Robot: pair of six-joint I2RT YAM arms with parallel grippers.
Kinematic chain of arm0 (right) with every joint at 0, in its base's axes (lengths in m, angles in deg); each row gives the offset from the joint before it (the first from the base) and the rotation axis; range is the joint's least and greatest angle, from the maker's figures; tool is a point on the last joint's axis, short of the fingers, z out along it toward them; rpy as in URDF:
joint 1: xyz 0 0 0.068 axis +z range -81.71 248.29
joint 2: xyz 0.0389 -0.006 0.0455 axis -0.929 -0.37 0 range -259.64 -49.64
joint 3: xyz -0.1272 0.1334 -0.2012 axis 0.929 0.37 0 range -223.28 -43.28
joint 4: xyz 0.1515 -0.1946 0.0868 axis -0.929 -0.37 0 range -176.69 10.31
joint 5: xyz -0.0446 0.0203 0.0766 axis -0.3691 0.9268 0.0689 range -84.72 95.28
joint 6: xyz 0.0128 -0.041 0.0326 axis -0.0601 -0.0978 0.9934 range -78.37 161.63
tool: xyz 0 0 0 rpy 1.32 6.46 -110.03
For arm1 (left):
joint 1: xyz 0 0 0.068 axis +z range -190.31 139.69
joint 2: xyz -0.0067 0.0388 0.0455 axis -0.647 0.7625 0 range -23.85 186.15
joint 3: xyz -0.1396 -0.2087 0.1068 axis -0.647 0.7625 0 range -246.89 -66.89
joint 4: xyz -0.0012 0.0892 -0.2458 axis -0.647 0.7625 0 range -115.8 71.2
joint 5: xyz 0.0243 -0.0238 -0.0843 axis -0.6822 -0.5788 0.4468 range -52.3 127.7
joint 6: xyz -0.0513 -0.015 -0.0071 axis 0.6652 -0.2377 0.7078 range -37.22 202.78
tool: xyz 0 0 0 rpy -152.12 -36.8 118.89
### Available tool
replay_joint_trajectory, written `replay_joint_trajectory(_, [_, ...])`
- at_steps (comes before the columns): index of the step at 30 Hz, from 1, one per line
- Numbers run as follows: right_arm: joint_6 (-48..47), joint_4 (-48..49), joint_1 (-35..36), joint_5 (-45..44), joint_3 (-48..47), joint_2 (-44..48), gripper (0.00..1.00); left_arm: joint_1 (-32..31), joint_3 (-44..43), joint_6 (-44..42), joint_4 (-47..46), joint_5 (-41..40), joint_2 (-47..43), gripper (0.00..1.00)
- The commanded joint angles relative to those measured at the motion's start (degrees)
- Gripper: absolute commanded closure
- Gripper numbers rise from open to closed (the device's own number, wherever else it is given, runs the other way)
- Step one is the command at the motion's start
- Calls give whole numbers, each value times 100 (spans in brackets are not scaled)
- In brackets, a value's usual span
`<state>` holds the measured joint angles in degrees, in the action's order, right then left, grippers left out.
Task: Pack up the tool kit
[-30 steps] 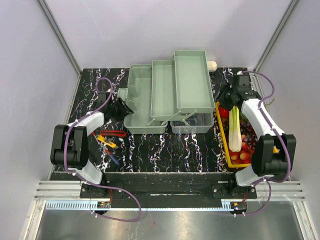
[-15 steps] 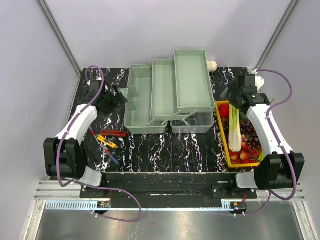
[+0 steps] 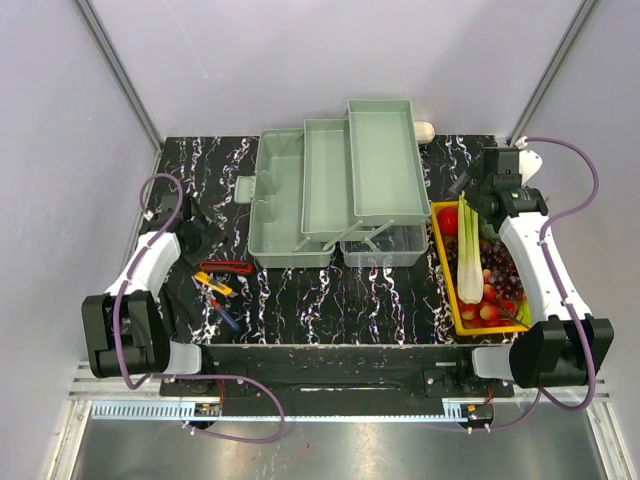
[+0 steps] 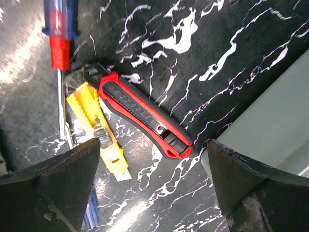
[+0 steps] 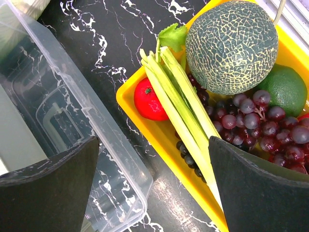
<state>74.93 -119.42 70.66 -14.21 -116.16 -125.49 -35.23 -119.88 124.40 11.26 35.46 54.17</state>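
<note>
Right wrist shows melon (image 5: pixel 231 46); overhead, whole tool kit (image 3: pixel 380 160).

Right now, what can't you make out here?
- Left wrist view: the screwdriver handle is cut off by the top edge.
- Top view: the tool kit's clear base is covered by its green trays.
- Top view: the hand tools are too small to identify.
- Right wrist view: the yellow tray runs behind the right tool.

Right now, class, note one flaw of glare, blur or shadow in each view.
Top view: the steel ledge shines with glare. Left wrist view: glare whitens the table by the screwdriver, and the pincer fingers are dark and soft. Right wrist view: the melon is sharp, the clear box reflects light.
</note>
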Motion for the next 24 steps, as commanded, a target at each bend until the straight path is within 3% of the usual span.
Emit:
replay_joint_trajectory(1, [63,44,-79,-196,-262,141,0,2,149,652,-164,522,160,5])
replay_joint_trajectory(8, [142,44,-202,-126,-51,264,1,10,88,1426,-42,480,618,10])
replay_joint_trajectory(15, [256,79,-430,-55,239,440,1,10,-97,1717,179,-162,793,11])
replay_joint_trajectory(24, [318,149,-492,32,362,422,1,10,-168,1954,-67,-66,1382,16])
